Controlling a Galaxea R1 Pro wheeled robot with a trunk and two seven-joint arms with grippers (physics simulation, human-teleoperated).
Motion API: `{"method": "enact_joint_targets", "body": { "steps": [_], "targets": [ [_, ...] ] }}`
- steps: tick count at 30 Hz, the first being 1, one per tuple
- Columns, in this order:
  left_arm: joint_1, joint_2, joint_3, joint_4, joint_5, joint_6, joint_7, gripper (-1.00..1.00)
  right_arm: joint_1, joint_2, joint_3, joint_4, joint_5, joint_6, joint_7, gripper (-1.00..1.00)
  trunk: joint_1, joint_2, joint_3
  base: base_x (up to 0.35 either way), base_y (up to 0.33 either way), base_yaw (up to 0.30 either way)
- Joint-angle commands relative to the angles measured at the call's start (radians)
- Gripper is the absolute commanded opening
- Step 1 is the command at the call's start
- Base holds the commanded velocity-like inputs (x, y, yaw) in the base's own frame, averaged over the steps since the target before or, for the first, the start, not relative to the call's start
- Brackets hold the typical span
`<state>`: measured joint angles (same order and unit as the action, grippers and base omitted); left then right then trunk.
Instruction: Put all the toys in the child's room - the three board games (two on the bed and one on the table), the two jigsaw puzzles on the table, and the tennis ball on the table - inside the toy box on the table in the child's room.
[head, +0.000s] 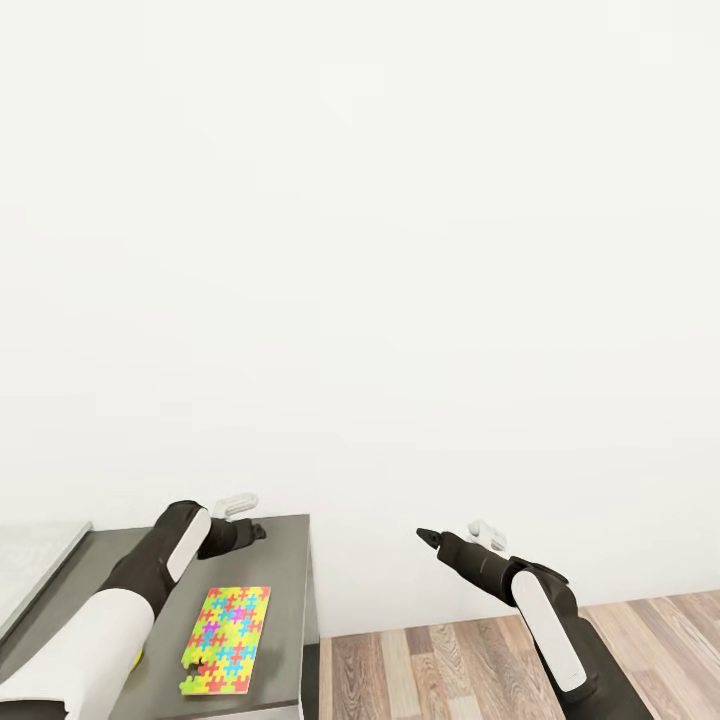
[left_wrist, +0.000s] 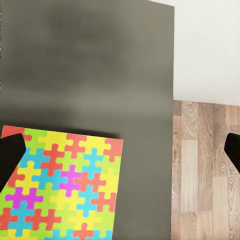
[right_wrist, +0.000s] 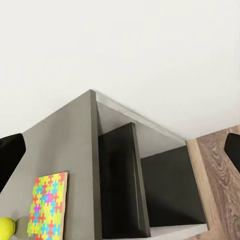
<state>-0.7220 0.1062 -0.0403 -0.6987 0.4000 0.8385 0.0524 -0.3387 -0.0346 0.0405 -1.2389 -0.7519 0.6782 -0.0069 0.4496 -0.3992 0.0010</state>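
One jigsaw puzzle (head: 228, 640) (left_wrist: 65, 185) (right_wrist: 47, 205) lies flat on the table's dark grey section (head: 285, 560) (left_wrist: 100, 65) (right_wrist: 65, 140), close to its right edge. The tennis ball (right_wrist: 6, 227) rests on the table beside the puzzle; in the head view a sliver of the ball (head: 137, 658) peeks out from behind my left forearm. My left gripper (head: 248, 531) (left_wrist: 120, 155) hovers open above the table, just beyond the puzzle's far end. Off the table's right end, my right gripper (head: 428, 537) (right_wrist: 120, 152) hangs open over the floor, holding nothing.
The table's light grey top (head: 35, 565) shows at the far left. Open dark shelf compartments (right_wrist: 165, 185) sit in the desk's end. A plain white wall (head: 400, 250) stands right behind the table. Wood-plank floor (head: 450, 660) lies to its right.
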Motion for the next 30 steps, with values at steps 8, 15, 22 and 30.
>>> {"method": "enact_joint_targets", "body": {
  "steps": [8, 15, 22, 30],
  "targets": [
    [0.000, 0.011, 0.000, -0.001, 0.008, 0.008, 0.001, 1.00, 0.000, -0.001, 0.000, 0.002, -0.001, 0.003, -0.001, 1.00, 0.000, -0.001, -0.004, 0.000, 0.000, 0.000],
    [0.001, 0.036, -0.001, -0.001, 0.008, 0.011, -0.002, 1.00, 0.000, -0.001, -0.001, 0.004, 0.000, 0.003, -0.001, 1.00, 0.000, -0.001, -0.008, 0.000, 0.000, 0.000],
    [0.000, 0.058, -0.001, 0.009, 0.009, 0.013, 0.003, 1.00, 0.000, -0.002, -0.002, 0.003, 0.000, 0.003, -0.001, 1.00, 0.000, -0.001, -0.014, 0.000, 0.000, 0.000],
    [0.000, 0.055, -0.001, 0.103, 0.007, 0.008, 0.006, 1.00, 0.000, -0.001, -0.003, 0.004, -0.001, 0.003, -0.001, 1.00, 0.000, -0.001, -0.025, 0.000, 0.000, 0.000]
  ]
}}
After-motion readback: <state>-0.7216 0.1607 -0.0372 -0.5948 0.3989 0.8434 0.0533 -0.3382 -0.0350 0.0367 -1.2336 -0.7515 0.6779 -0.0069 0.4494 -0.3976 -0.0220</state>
